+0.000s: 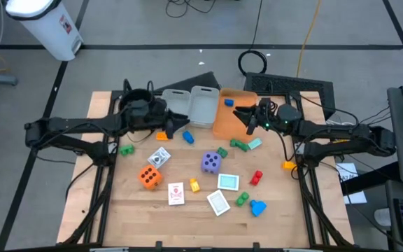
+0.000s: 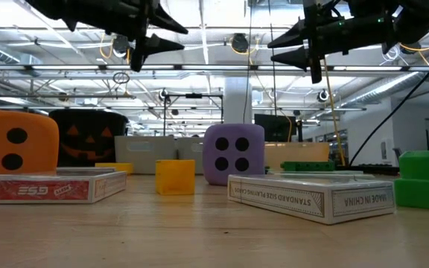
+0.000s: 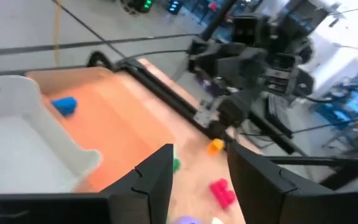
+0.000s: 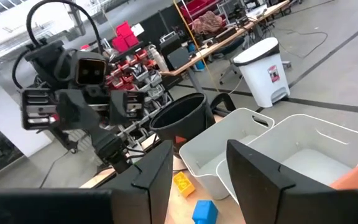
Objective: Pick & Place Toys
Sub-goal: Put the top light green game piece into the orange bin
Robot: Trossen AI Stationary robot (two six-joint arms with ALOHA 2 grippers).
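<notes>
Toys lie scattered over the near and middle part of the wooden table [image 1: 117, 210], which I read as the unsorted pile awaiting transfer to the bins at the far edge. Nearest: a blue block [image 1: 258, 207], a green block [image 1: 242, 199], and three card packs, one white and red [image 1: 176, 193], one white [image 1: 218, 203], one teal-edged [image 1: 228, 182]. A little farther sit the orange foam die [image 1: 149, 176], a yellow block [image 1: 194, 185], a red block [image 1: 257, 176] and the purple foam die [image 1: 210, 162]. Beyond these: another green block [image 1: 126, 150] on the left, a blue block [image 1: 188, 137], green pieces [image 1: 241, 145], and an orange block [image 1: 288, 165] at the right edge.

At the far edge stand two grey bins [image 1: 203, 105] and an orange bin [image 1: 229, 119], side by side and open-topped, presumably so either arm can drop into them. One blue piece [image 1: 229, 102] already lies in the orange bin; the grey bins look empty from the wrist views.

Left gripper [image 1: 175, 127] hangs above the table near the grey bins, fingers narrowly parted, nothing between them. Right gripper [image 1: 247, 117] hangs over the orange bin's edge, fingers likewise narrowly apart and empty. Judgement: sorting is barely begun.
</notes>
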